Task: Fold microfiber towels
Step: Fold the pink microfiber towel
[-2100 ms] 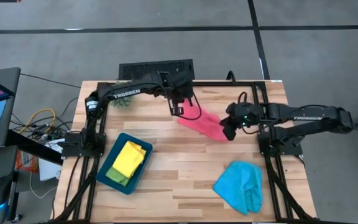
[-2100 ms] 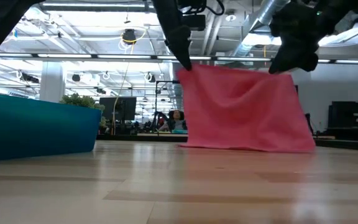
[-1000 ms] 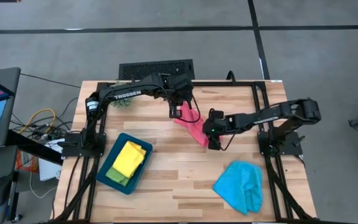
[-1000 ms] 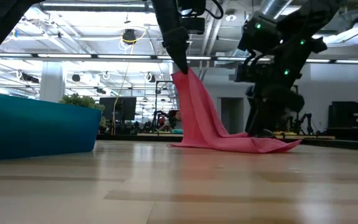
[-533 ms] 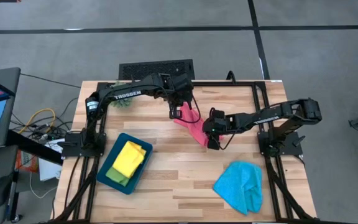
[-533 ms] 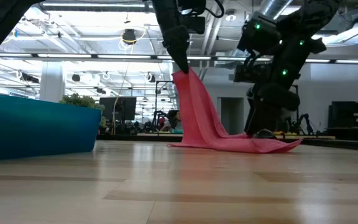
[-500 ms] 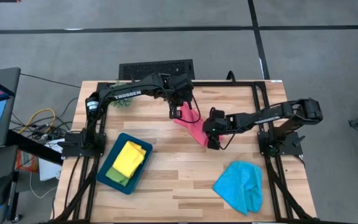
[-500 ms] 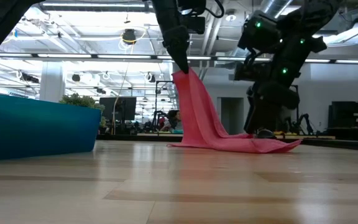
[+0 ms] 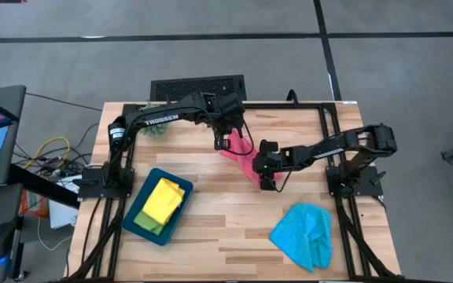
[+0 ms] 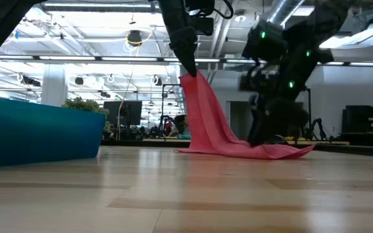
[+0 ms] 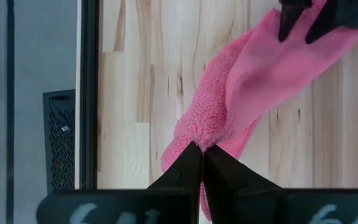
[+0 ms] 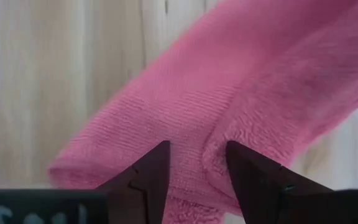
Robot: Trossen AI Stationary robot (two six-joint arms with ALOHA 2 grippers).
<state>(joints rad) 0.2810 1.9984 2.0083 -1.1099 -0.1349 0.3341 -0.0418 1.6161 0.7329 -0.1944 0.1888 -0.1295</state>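
Note:
The pink towel (image 9: 242, 159) runs from my left gripper (image 9: 228, 141), which is shut on its raised corner, down to the table, where its other end (image 10: 277, 151) lies flat. My right gripper (image 9: 266, 184) is down at that lying end, pointing down. Its fingers are apart with a ridge of the towel (image 12: 210, 149) between them, and I cannot tell whether they touch it. The light blue towel (image 9: 303, 234) lies crumpled at the near right. The yellow towel (image 9: 162, 200) lies folded in the teal tray on the green towel (image 9: 149, 224). My left gripper pinches one corner of the pink towel (image 11: 199, 138) between its two shut fingers, coming from above and pointing down. The corner is lifted clear and the cloth hangs slanting below it (image 10: 206, 110), with its lower end on the table.
The dark teal tray (image 9: 136, 218) sits at the near left and also shows in the low view (image 10: 37, 133). A spiky green plant ball (image 9: 154, 130) sits at the far left by the left arm's base. Bare wood lies between the tray and the blue towel.
My right gripper has slid a little toward the table's left edge and come down to the towel's lying end. The towel has changed shape: one corner held up, the other end flat on the table.

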